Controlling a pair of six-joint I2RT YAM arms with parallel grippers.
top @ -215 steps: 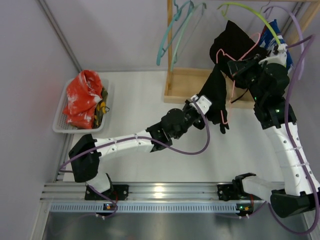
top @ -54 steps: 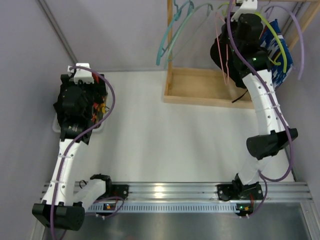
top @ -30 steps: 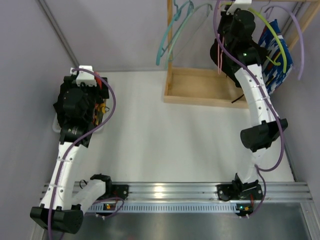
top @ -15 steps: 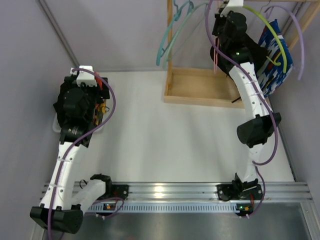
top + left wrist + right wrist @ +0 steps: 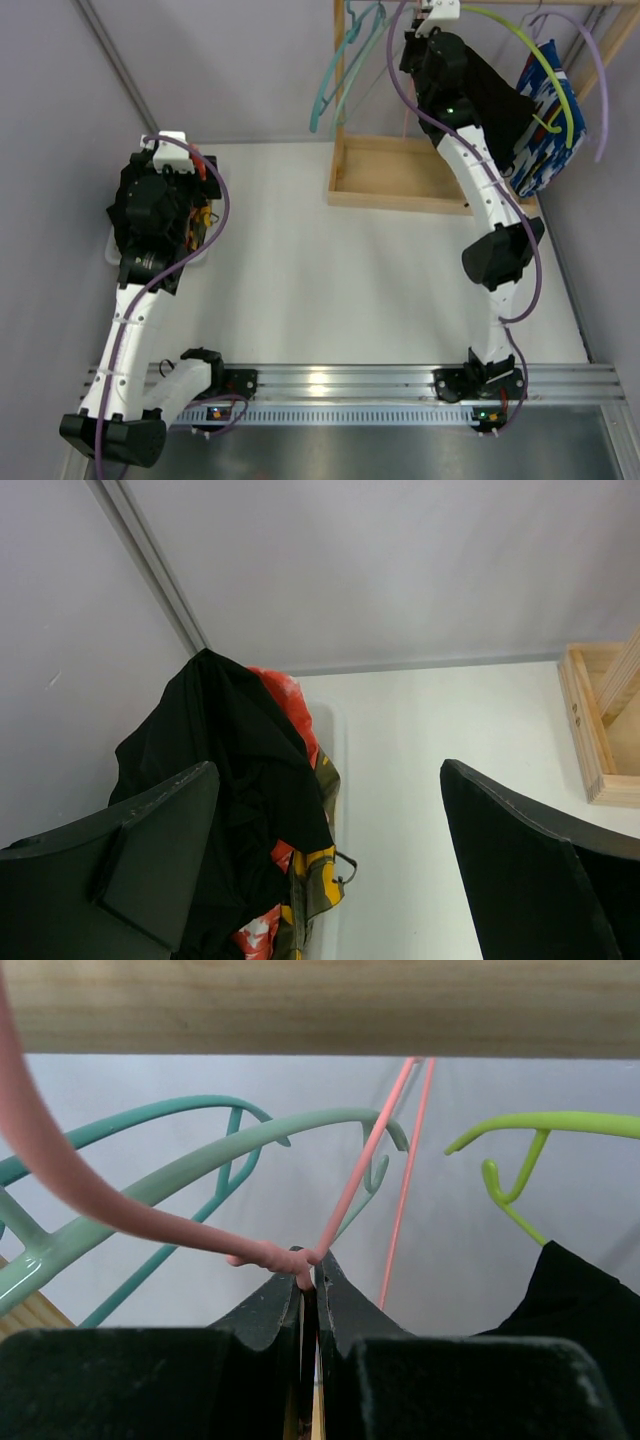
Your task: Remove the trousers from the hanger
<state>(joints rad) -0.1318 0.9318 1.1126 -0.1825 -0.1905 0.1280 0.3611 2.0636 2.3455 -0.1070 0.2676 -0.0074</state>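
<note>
The trousers lie heaped in the white tray (image 5: 330, 735): a plain black pair (image 5: 225, 770) on top, a red-orange pair (image 5: 290, 695) and a green-yellow camouflage pair (image 5: 318, 872) beneath. My left gripper (image 5: 328, 772) hovers open high above the heap, gripping nothing; from above it (image 5: 160, 212) hides most of the tray. My right gripper (image 5: 308, 1278) is shut on the neck of a bare pink hanger (image 5: 372, 1147) just below the wooden rail (image 5: 320, 1005). From above, it (image 5: 425, 28) is up at the rack.
Teal (image 5: 150, 1125) and mint (image 5: 215, 1155) hangers hang left of the pink one. To its right, black cloth (image 5: 492, 95) hangs by a lime hanger (image 5: 545, 1122). A blue patterned garment (image 5: 545, 110) hangs farther right. The wooden rack base (image 5: 400, 175) stands below.
My right arm has carried the pink hanger leftward along the rail, towards the teal hangers. The left arm has moved over the tray, its gripper now open.
</note>
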